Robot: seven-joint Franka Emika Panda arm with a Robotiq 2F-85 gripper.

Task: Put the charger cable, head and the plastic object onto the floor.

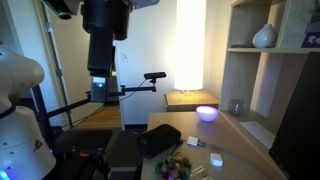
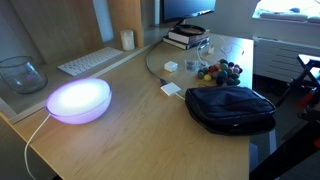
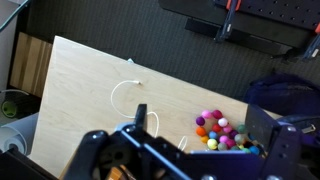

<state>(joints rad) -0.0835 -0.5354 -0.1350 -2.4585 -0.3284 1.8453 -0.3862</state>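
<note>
The jaws (image 3: 186, 152) stand fully open and empty, high above the worktop (image 3: 80, 120). Just below them in the wrist view lies the charger cable (image 3: 113, 96), a loose white loop on the bare wood. The head (image 2: 172, 89) sits in an exterior view just left of a black pouch (image 2: 230, 108) and near a cluster of coloured balls (image 2: 220, 72). The cord looks light and limp, so it should trail. The head is probably rigid and smooth, best pinched across its flat sides. The floor (image 3: 30, 65) lies along the top edge in the wrist view.
</note>
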